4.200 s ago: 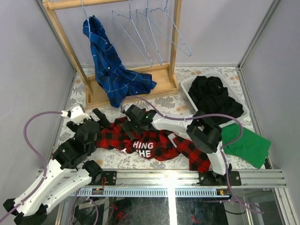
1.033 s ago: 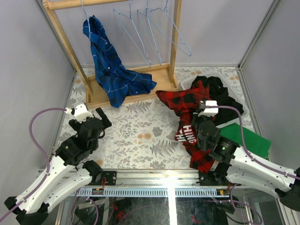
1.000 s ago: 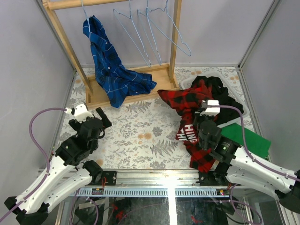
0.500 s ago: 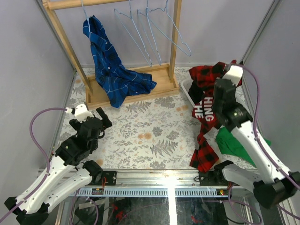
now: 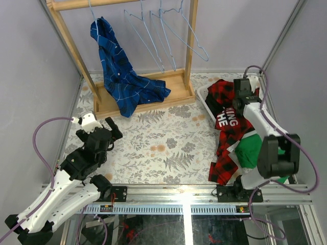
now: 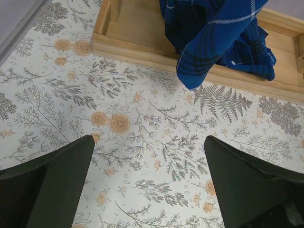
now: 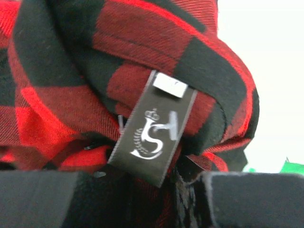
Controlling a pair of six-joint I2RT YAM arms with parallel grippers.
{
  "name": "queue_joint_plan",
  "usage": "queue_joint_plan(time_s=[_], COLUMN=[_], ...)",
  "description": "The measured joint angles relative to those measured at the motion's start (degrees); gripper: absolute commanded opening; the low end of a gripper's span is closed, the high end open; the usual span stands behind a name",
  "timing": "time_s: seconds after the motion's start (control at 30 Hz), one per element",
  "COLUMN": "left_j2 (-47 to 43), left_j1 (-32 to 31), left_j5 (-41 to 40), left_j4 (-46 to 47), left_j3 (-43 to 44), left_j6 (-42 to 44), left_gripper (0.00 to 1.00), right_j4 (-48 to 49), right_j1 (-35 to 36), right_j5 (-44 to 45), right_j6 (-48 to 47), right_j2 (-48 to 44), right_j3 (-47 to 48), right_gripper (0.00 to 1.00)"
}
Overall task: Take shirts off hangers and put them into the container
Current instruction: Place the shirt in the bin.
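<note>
With the right pincer, pinching narrowly on the red-and-black plaid shirt over the container. Not yet getting it fully in: tail trailing over the rim and down onto the counter. Holding the left pincer spread wide, gripping nothing. Showing three hangers bare on the rack. Hanging on the fourth, the blue plaid shirt. Probably remaining: dropping the red one in, then stripping the blue.

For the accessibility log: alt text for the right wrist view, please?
A red-and-black plaid shirt fills the view, pinched in the right claw at the bottom edge. Its black label with a white crest sits at centre.
</note>
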Motion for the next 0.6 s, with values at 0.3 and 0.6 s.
queue_joint_plan(time_s=[0.3, 0.6], left_j2=[0.15, 0.72], left_j1=[0.09, 0.26], left_j5=[0.72, 1.20], left_j4=[0.00, 0.00], left_j3=[0.00, 0.00], left_j6=[0.00, 0.00], left_gripper=[1.00, 1.00], right_j4=[0.83, -1.18], right_j1=[-1.44, -1.40], right_j5=[-2.27, -5.79], right_j6=[1.81, -0.20], right_j2=[9.44, -5.66], right_j3=[-1.92, -0.44], right_gripper=[0.54, 0.81])
